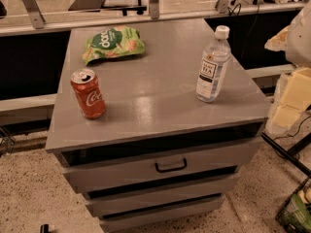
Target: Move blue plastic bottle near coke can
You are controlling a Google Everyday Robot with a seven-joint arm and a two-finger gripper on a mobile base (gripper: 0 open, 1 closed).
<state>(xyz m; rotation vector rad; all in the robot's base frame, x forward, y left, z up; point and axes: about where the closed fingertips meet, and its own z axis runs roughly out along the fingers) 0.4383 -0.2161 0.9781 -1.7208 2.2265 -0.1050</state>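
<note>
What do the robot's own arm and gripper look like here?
Only part shows, at the picture's right edge: a rounded grey-white arm shell above the gripper, blocky and cream-yellow. No markings or cables can be made out on them.

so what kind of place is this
Likely a lab or office test area, not a home: a grey drawer cabinet on speckled floor, metal railing posts behind it, the robot's own gripper at the right. The gripper is only partly in view.

Single arm entering at the right edge, gripper (298, 35) a pale blurred shape, held raised, in free air, touching nothing
</note>
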